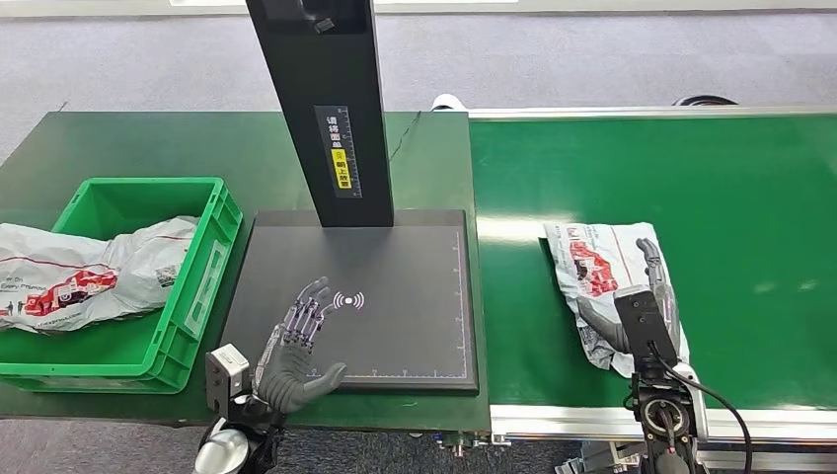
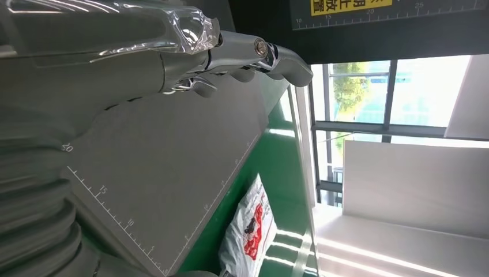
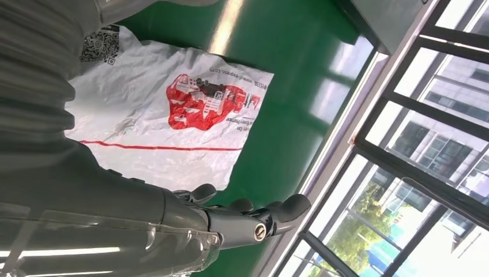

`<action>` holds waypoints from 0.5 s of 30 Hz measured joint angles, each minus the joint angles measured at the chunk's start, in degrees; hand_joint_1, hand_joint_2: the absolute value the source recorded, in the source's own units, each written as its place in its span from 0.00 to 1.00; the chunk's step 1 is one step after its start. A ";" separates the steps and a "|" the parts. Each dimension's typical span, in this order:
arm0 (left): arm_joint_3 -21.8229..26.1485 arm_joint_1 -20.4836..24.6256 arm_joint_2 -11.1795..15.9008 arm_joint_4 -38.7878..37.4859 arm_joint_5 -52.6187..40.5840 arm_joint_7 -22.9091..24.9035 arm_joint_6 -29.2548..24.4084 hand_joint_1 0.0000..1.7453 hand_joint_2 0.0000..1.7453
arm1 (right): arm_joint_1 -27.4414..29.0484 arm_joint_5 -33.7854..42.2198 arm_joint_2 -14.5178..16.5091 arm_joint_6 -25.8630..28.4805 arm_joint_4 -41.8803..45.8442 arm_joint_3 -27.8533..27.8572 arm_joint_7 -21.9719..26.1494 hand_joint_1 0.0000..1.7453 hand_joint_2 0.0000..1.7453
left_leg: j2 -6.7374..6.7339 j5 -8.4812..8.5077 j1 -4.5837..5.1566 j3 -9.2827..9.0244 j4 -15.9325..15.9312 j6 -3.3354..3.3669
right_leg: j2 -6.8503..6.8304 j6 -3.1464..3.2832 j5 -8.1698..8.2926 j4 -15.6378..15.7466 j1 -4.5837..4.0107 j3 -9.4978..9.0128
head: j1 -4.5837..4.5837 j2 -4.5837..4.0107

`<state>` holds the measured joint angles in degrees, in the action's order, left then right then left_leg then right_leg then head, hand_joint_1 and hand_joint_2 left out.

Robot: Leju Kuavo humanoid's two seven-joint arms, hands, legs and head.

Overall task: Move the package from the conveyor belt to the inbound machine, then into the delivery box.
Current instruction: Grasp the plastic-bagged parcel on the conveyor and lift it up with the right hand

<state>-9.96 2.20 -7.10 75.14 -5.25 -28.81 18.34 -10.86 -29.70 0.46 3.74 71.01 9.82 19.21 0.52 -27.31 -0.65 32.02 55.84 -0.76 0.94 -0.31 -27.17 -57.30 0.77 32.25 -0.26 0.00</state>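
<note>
1. Package (image 1: 599, 279) lay flat on the green conveyor belt (image 1: 750, 197), near its left edge: a white poly bag with a red printed graphic, seen again in the right wrist view (image 3: 173, 121) with a QR code at one corner
2. Right hand (image 1: 632, 316) rested over the package's near-right part, fingers (image 1: 653, 259) stretched along the bag's right edge, thumb splayed on the plastic; spread rather than closed, nothing gripped
3. Left hand (image 1: 296, 355) hovered above the inbound machine (image 1: 395, 326), fingers apart and extended toward the white wireless symbol (image 1: 347, 300) printed on the plate; held nothing (in the left wrist view (image 2: 173, 52) the fingers looked straight, just above the grey ruled surface)
4. Black scanning plate with ruler marks along its edges, a black post (image 1: 326, 99) rising from its far side and carrying a yellow label (image 1: 341, 170)
5. Left of the machine, on the dark green table (image 1: 128, 138), stood a green delivery box (image 1: 202, 267); another white bag with red print (image 1: 84, 276) sat in it, spilling over the box's left rim
</note>
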 joint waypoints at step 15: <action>0.44 0.06 1.01 -0.02 1.61 -0.20 0.14 0.00 1.00 | -10.96 -10.57 -7.79 -1.38 -19.60 5.10 -12.94 0.00 1.00 | 0.07 0.04 0.08 0.01 0.04 0.06 | -0.05 -0.05 0.04 0.00 0.10 -0.03 | 0.01 0.00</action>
<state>-9.52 2.27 -6.09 75.12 -3.63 -29.00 18.47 -21.82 -40.27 -7.33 2.35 51.40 14.92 6.27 0.59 -27.27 -0.57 32.02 55.87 -0.70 0.89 -0.37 -27.13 -57.30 0.87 32.22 -0.25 0.00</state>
